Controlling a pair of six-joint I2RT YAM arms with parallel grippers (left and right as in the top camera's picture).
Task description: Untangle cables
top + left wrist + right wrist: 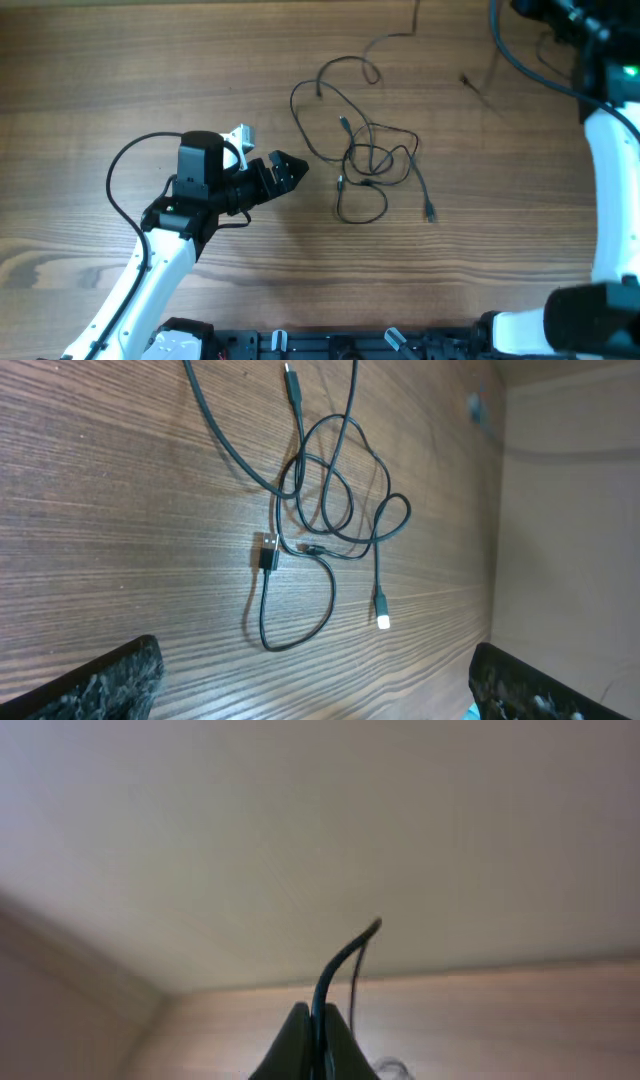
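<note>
left end effector point(290, 172) gapes near cables point(365, 150) — thin, black, loosely knotted.

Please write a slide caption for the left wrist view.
Open left claw frames tangled black cables lying on the wooden table.

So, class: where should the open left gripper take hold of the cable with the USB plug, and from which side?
Probably on the cord just behind the USB plug, where it runs into the free loop. That stretch lies flat, clear of the knot. The left gripper should come from above on its own near side, jaws across the cord.
</note>
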